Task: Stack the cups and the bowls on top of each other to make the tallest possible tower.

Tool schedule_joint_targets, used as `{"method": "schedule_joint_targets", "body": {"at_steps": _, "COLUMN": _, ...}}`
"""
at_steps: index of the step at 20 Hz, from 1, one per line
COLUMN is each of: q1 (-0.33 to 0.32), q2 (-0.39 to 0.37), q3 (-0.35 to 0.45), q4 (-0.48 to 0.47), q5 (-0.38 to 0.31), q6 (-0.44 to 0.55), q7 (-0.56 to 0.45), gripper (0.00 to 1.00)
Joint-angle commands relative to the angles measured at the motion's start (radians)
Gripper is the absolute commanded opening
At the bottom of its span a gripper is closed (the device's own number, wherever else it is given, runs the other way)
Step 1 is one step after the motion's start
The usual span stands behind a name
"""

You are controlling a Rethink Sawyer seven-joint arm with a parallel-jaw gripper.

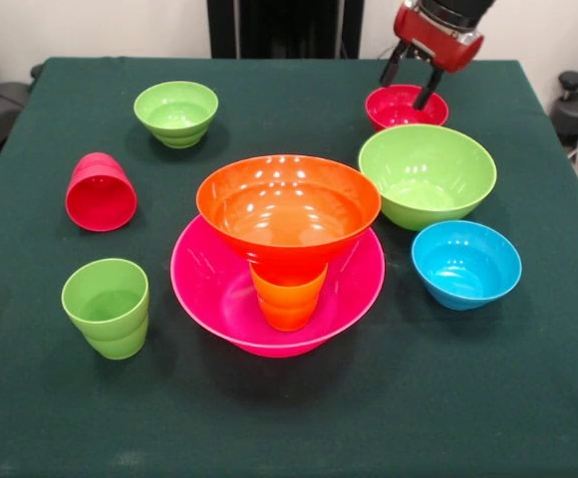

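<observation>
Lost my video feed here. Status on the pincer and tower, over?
Pincer open, over small red bowl. Tower: pink bowl, orange cup, large orange bowl on top. Large green bowl close beside red bowl.

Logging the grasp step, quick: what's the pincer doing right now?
Pincer: open, holding nothing, its two fingers above the small red bowl.

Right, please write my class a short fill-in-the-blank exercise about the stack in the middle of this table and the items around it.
1. The large orange plastic bowl rests on an upright orange plastic ____, inside the very large pink plastic bowl.
2. The red plastic cup lies on its ____.
3. The gripper is over the small ____ bowl.

Missing words: cup; side; red
</observation>
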Motion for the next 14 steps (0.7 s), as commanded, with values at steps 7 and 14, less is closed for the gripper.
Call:
{"method": "schedule_joint_targets", "body": {"at_steps": 7, "q1": -0.039, "q2": 0.116, "q3": 0.172, "q4": -0.118, "q5": 0.025, "q6": -0.047, "q7": 0.101, "gripper": 1.0}}
{"method": "schedule_joint_targets", "body": {"at_steps": 14, "q1": -0.015, "q2": 0.136, "q3": 0.165, "q4": -0.16, "q5": 0.043, "q6": 0.037, "q7": 0.112, "gripper": 1.0}}
